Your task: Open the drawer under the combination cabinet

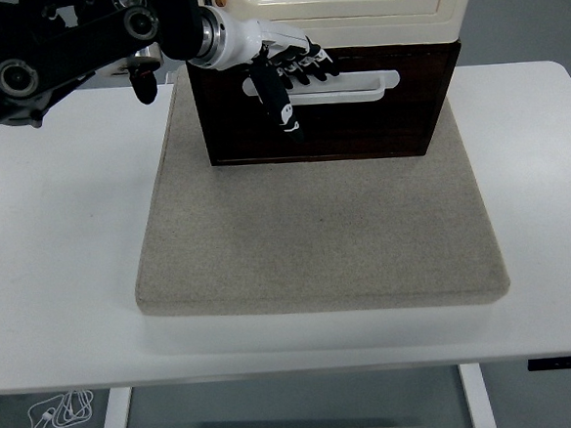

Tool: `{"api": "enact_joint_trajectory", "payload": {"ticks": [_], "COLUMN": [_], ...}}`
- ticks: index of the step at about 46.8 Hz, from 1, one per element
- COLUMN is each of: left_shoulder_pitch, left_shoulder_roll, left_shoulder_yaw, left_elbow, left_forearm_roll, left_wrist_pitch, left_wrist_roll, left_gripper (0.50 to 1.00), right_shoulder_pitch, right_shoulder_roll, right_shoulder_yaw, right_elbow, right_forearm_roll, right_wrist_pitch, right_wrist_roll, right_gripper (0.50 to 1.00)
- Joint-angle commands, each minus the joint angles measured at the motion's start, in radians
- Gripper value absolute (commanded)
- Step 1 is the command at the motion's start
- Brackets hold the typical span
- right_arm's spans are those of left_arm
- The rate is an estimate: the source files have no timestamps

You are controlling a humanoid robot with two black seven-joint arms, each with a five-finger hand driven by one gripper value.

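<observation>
Your left hand (pixel 290 72) sits at the left end of the handle (pixel 340 87), fingers (pixel 309 65) open just above its bar, thumb hanging below. The drawer (pixel 357 121) stands at the mat's (pixel 317 241) far edge; the handle runs left-right, so pull toward yourself.

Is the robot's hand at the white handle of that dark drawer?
Yes, the left hand lies over the left end of the white handle on the dark drawer.
</observation>
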Motion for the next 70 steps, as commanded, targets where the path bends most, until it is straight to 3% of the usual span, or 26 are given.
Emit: {"api": "enact_joint_trajectory", "payload": {"ticks": [1, 70], "left_shoulder_pitch": [0.001, -0.006], "left_shoulder_roll": [-0.005, -0.013], "left_shoulder_yaw": [0.001, 0.007], "left_elbow": [-0.001, -0.059], "left_forearm_roll": [-0.001, -0.024], "left_wrist_pitch": [0.000, -0.040], "left_wrist_roll": [0.000, -0.002], "left_gripper": [0.986, 0.994], "right_shoulder_pitch": [0.000, 0.000], "right_shoulder_roll": [0.000, 0.000], "right_shoulder_yaw": [0.000, 0.000], "right_elbow": [0.000, 0.000], "right_forearm_roll": [0.000, 0.000], "right_wrist_pitch": [0.000, 0.000], "right_wrist_roll": [0.000, 0.001], "right_gripper": [0.928, 0.928]}}
